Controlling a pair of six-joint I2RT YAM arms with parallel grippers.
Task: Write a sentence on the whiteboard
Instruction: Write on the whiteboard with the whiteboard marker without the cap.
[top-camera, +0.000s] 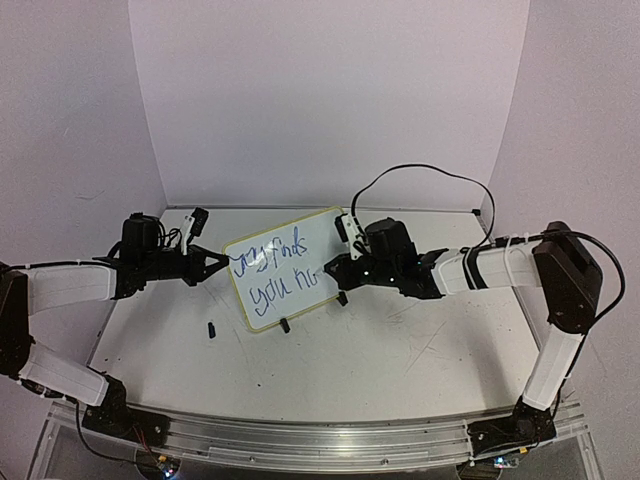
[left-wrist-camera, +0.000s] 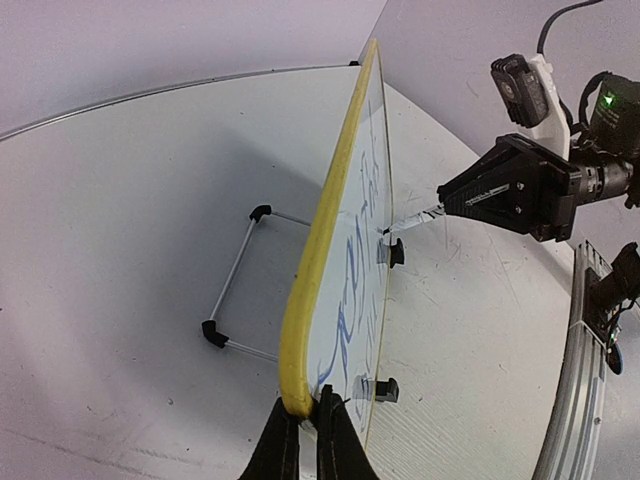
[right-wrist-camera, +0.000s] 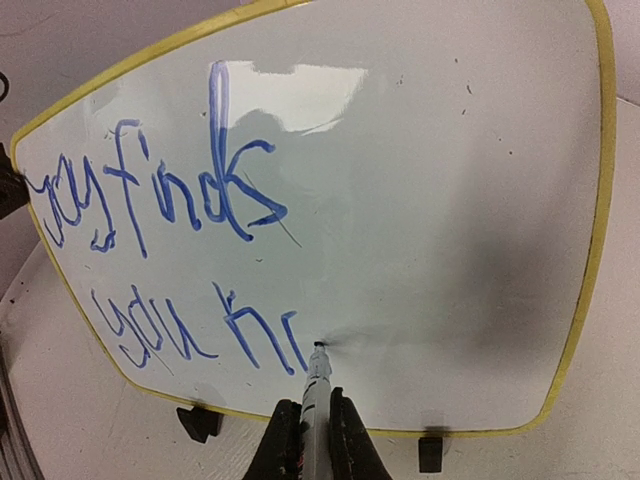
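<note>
**Whiteboard held by the left gripper, marker tip on the board**

The whiteboard (top-camera: 283, 268) stood on edge near the middle of the desk (top-camera: 400, 350), towards its rear, between the two arms. Its writing face was turned to the right arm. The left gripper (left-wrist-camera: 308, 425) was clenched on the yellow-green frame (left-wrist-camera: 318, 250) at the board's left edge, with one finger on each side of the rim.

The right gripper (right-wrist-camera: 316, 425) was closed around a marker (right-wrist-camera: 316, 385), which pointed straight at the board. The marker's tip touched the white surface in the lower half, just past the last stroke of the second line.

The blue handwriting (right-wrist-camera: 160, 195) ran in two lines across the left part of the board. The upper line included "finds" and the lower line began with "you". The right half of the surface was unmarked.

Two black clip feet (right-wrist-camera: 198, 422) gripped the bottom edge of the frame and rested on the desk. In the left wrist view a wire stand (left-wrist-camera: 235, 280) lay on the desk behind the board. A small black piece (top-camera: 212, 328) lay on the desk in front of the board's left corner, apart from it.
</note>
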